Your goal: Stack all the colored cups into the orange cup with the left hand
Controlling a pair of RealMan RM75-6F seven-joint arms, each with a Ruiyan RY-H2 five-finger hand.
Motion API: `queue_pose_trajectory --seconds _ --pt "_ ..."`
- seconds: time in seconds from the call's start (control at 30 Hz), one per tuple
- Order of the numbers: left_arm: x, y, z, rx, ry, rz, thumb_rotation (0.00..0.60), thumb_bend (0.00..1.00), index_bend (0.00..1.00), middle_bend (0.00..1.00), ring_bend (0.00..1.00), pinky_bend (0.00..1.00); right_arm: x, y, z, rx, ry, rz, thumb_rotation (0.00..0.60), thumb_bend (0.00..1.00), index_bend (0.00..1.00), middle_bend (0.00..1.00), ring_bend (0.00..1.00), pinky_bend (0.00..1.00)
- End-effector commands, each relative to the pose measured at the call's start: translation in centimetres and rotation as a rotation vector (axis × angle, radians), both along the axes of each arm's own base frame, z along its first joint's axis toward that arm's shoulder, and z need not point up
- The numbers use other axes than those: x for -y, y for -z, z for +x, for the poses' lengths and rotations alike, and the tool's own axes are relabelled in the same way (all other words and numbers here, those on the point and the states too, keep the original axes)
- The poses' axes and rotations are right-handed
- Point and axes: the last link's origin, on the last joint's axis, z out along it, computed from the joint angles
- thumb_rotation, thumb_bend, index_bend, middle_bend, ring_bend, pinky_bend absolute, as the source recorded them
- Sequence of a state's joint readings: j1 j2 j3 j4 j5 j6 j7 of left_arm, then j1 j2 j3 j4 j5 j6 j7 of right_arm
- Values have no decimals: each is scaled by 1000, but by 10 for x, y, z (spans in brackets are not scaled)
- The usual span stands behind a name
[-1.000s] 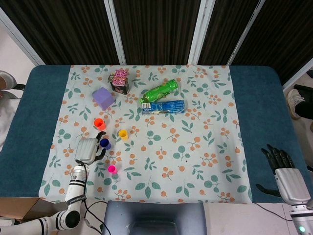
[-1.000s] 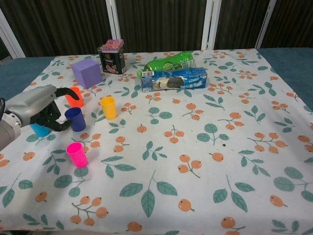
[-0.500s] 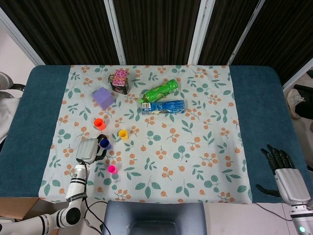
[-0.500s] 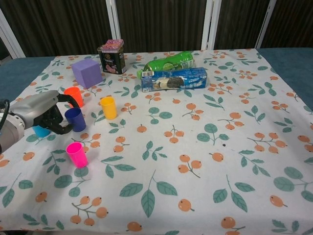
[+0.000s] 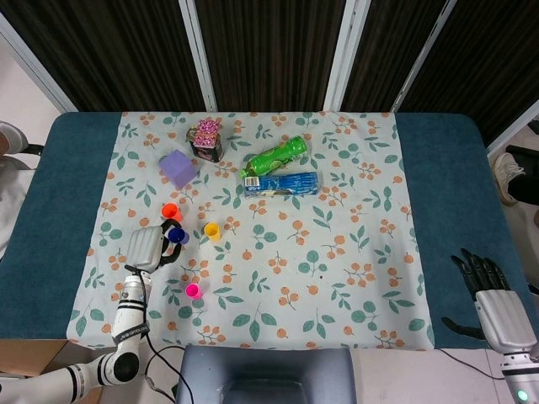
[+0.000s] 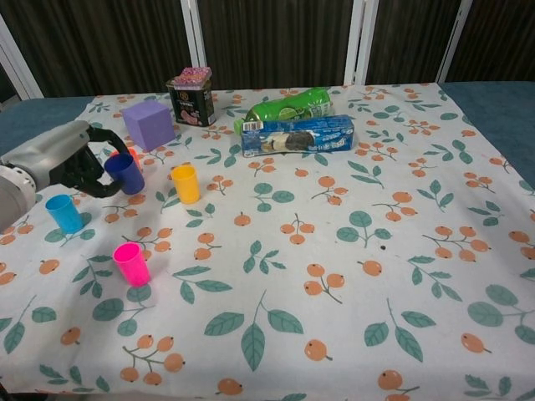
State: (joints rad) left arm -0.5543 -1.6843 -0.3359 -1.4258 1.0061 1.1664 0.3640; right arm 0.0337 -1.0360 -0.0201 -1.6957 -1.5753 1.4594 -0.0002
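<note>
A white cloth printed with green leaves and orange fruit is covering the middle of the worktop, whose blue surface is showing at both ends. Dark panels with pale frames are standing behind it.

The left hand is gripping the dark blue cup, its black fingers curling around the cup's side. The cup is tilting slightly in the grasp, open end up. The orange cup is sitting just beyond the fingers, mostly hidden behind the dark blue cup in the chest view; from the head view the two are nearly touching. The light blue cup is standing upright just below the fingers, on the near side of the hand. The pink cup is standing further toward the near edge, apart from the hand. The yellow cup is standing near the fingertips, on the side away from the wrist.

The right hand is hanging off the worktop's near right corner, its fingers spread and holding nothing.
</note>
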Motion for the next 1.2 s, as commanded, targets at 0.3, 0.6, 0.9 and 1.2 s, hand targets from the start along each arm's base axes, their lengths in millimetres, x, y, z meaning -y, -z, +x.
queue_pose_trajectory --seconds 0.3,0.6,0.9,1.2 --pt "-58 -37 7 17 -77 122 600 376 551 1000 1000 1000 0 -1 0 1 0 -7 600 154 0 0 0 0" --pt "-61 -23 -6 -28 -107 87 600 378 551 1000 1000 1000 0 -4 -1 5 2 -16 600 155 0 0 0 0" --pt "-65 -9 -8 -70 -106 71 600 378 547 1000 1000 1000 0 -4 -1 5 1 -17 600 154 0 0 0 0" --pt "-68 -2 -11 -97 -104 48 600 381 22 1000 1000 1000 -1 -6 -1 8 0 -22 600 154 0 0 0 0"
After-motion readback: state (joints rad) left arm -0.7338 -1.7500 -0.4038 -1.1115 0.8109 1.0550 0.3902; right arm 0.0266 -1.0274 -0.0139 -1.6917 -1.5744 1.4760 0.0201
